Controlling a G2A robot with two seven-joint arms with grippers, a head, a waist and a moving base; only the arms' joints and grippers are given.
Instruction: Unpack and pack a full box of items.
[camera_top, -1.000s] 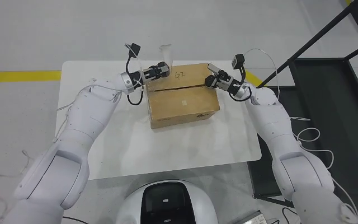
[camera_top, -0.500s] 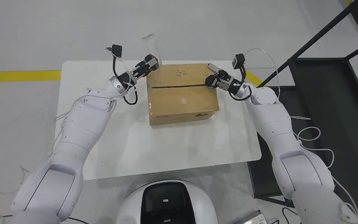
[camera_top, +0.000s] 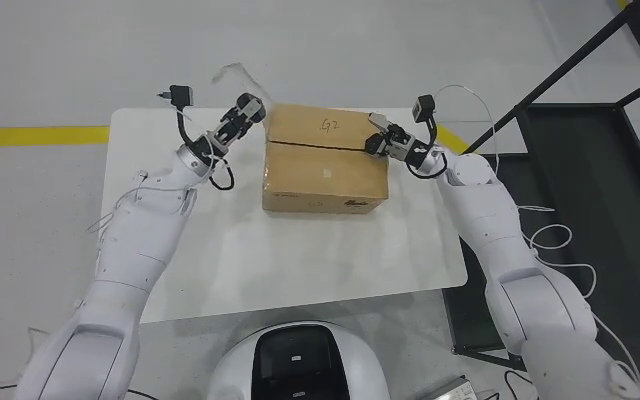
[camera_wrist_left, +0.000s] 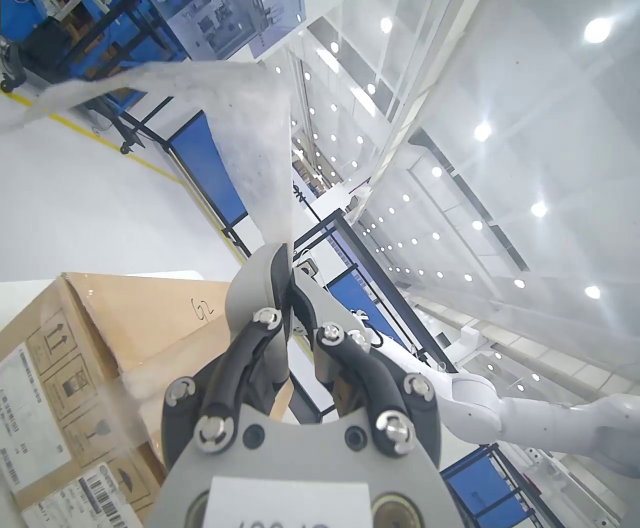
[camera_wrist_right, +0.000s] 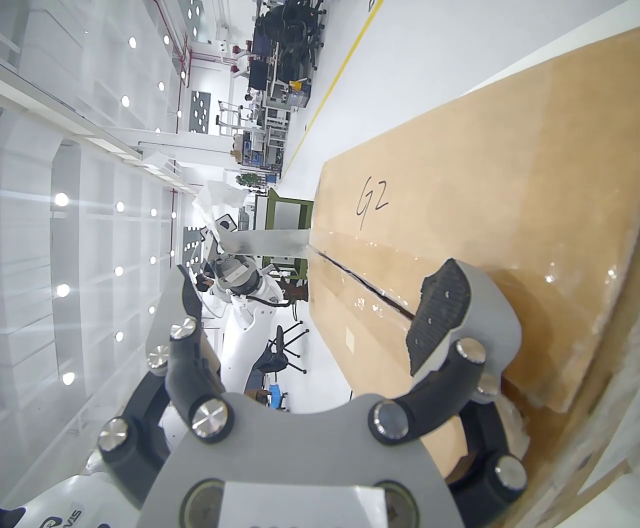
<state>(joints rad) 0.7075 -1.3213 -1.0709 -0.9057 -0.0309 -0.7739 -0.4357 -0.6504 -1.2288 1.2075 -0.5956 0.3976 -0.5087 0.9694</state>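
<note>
White glossy shells cover left arm and right arm; thin white cables trail alongside. On left gripper and right gripper: grey fingers, black ribbed pads, black linkages, silver screws. Black wrist cameras.

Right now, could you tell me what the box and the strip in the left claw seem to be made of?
The box looks like matte brown cardboard: folded edges, stuck-on labels, pen marking. The strip, pinched in the left claw, seems thin clear plastic tape: translucent, slightly glossy, curling freely; probably packing tape.
</note>
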